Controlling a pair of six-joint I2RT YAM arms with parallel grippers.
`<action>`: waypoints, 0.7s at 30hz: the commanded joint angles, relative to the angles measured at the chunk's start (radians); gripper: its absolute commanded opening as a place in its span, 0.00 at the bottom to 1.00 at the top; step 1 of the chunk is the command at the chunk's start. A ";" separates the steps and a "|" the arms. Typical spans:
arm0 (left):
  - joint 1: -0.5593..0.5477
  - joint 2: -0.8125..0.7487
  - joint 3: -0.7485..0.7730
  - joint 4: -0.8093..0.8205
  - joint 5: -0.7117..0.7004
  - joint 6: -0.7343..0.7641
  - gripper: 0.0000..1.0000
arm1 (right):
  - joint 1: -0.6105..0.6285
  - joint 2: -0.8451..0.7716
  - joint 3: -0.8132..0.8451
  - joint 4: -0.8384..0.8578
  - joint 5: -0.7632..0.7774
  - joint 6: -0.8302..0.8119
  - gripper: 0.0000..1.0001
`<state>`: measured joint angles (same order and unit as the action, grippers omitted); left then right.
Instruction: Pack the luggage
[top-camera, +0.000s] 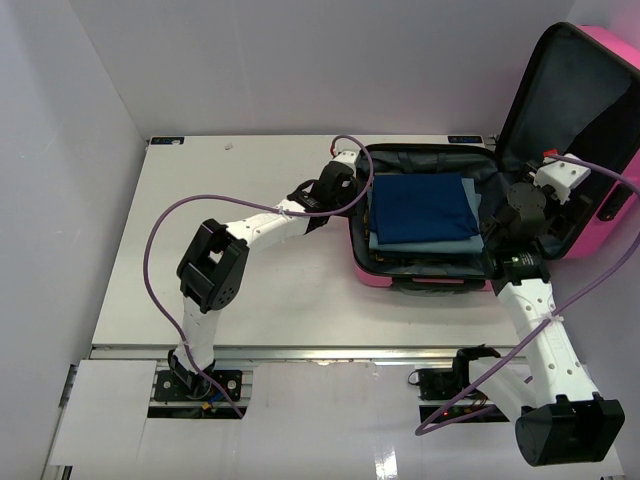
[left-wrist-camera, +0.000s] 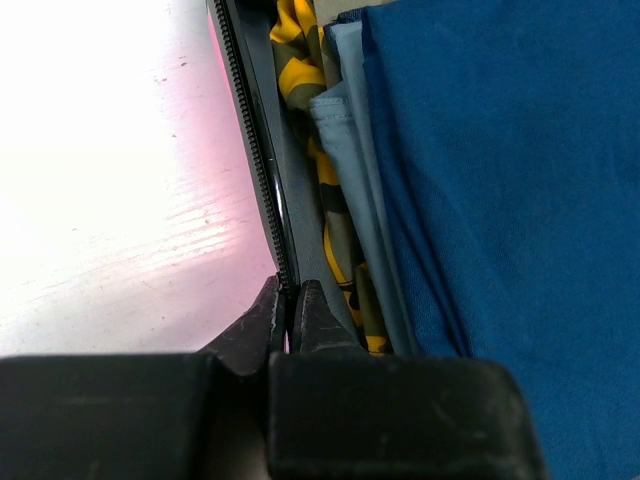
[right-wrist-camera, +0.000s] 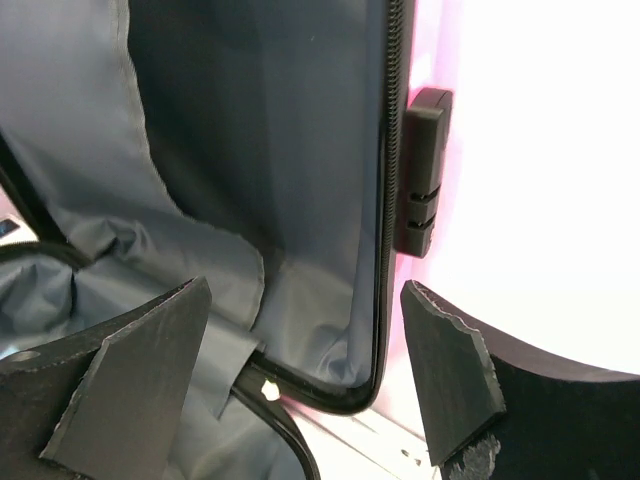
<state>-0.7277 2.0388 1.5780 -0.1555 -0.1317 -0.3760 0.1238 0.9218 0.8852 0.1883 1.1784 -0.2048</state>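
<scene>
The hot-pink luggage (top-camera: 372, 279) lies open at the table's right. Its lid (top-camera: 575, 110) stands raised and shows dark grey lining. A folded dark blue cloth (top-camera: 420, 205) lies on top of the clothes in the base. In the left wrist view it (left-wrist-camera: 500, 200) covers a light blue cloth (left-wrist-camera: 345, 130) and a yellow-and-black patterned cloth (left-wrist-camera: 298, 60). My left gripper (top-camera: 358, 185) is shut on the base's left zipper rim (left-wrist-camera: 262, 160). My right gripper (top-camera: 522, 215) is open. Its fingers (right-wrist-camera: 440, 370) straddle the lid's corner edge (right-wrist-camera: 384, 200) without touching it.
The white table (top-camera: 230, 180) stretches left of the luggage. White walls close in the back and left. A black block (right-wrist-camera: 425, 170) sits on the lid's pink outer side. Purple cables loop over both arms.
</scene>
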 joint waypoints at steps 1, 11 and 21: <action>0.011 -0.026 -0.026 0.002 0.027 0.068 0.00 | -0.004 -0.018 -0.079 0.419 0.064 -0.169 0.82; 0.014 -0.054 -0.055 0.001 -0.030 0.078 0.00 | -0.006 0.000 -0.144 0.743 0.081 -0.314 0.81; 0.025 -0.046 -0.047 -0.005 -0.043 0.076 0.00 | -0.062 -0.107 -0.236 0.698 0.043 -0.269 0.80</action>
<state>-0.7284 2.0266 1.5471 -0.1226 -0.1697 -0.3744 0.1130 0.8672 0.6815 0.8181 1.2432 -0.5105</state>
